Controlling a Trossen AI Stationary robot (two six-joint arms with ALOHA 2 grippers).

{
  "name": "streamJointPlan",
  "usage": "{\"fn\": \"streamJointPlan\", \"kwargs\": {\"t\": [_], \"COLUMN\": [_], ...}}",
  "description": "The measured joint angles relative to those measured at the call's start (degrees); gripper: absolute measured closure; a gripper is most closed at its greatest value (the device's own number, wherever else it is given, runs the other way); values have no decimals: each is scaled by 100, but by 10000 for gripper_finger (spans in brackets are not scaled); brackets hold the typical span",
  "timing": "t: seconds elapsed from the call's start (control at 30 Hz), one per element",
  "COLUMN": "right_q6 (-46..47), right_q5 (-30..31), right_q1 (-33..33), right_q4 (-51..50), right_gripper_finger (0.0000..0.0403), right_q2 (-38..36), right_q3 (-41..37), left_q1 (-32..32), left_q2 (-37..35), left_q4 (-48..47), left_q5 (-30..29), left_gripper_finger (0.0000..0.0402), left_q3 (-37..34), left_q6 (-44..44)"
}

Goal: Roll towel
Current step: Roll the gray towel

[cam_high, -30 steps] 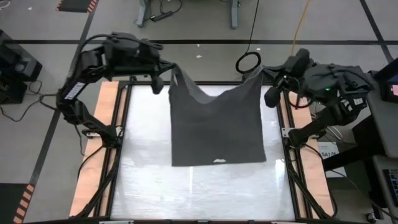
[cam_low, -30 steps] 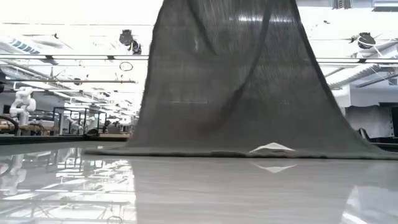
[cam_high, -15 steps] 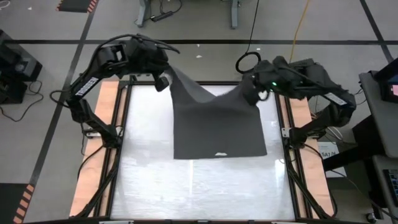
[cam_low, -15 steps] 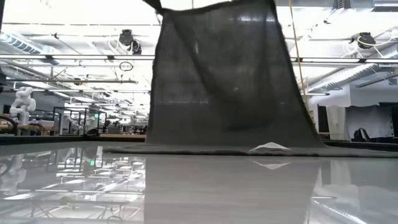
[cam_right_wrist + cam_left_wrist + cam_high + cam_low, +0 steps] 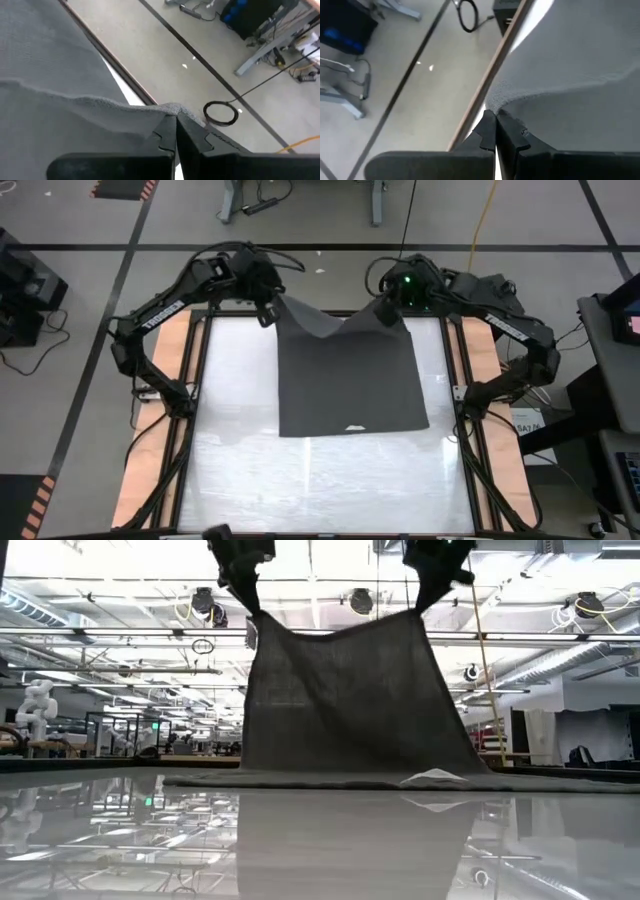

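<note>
The dark grey towel (image 5: 345, 385) lies with its near part flat on the table; its white tag (image 5: 353, 427) is at the near edge. The far edge is lifted and sags in the middle. My left gripper (image 5: 275, 302) is shut on the far left corner, and my right gripper (image 5: 390, 305) is shut on the far right corner. In the low view the towel (image 5: 350, 710) rises like a curtain from the table to both grippers. My left gripper pinches the towel's far left corner (image 5: 495, 102) between its two fingers, held above the table. The cloth slopes down from it to the table. My right gripper pinches the far right corner (image 5: 170, 109) between its two fingers, lifted likewise. The edge between the corners hangs slack.
The white table top (image 5: 240, 450) is framed by dark rails and wooden side strips (image 5: 160, 430). A black cable ring (image 5: 220, 112) lies on the floor beyond the far edge. Bare table shows left, right and near of the towel.
The right gripper has moved toward the left one and toward the table's middle, both carrying the towel's far corners with them and coming lower in the low view. The lifted far part has narrowed; the near edge with the tag has stayed on the table.
</note>
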Motion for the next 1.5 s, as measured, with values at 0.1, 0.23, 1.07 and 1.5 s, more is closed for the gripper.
{"fn": "streamJointPlan", "kwargs": {"t": [0.1,0.23,1.07,1.5], "right_q6": [-28,-67,-157,-1079], "right_q5": [-323,-441,-1892,-2725], "right_q1": [-368,-822,-1306,-1275], "right_q4": [652,1248,-846,-1740], "right_gripper_finger": [403,403,403,403], "right_q2": [0,0,-66,-66], "right_q3": [-350,-601,-593,-593], "left_q1": [293,806,1547,1044], "left_q2": [0,-2,176,114], "left_q4": [459,1151,1245,-501], "left_q5": [-3,248,2552,4355], "left_gripper_finger": [402,402,402,402], "left_q3": [-206,-391,-398,-398], "left_q6": [97,102,546,696]}}
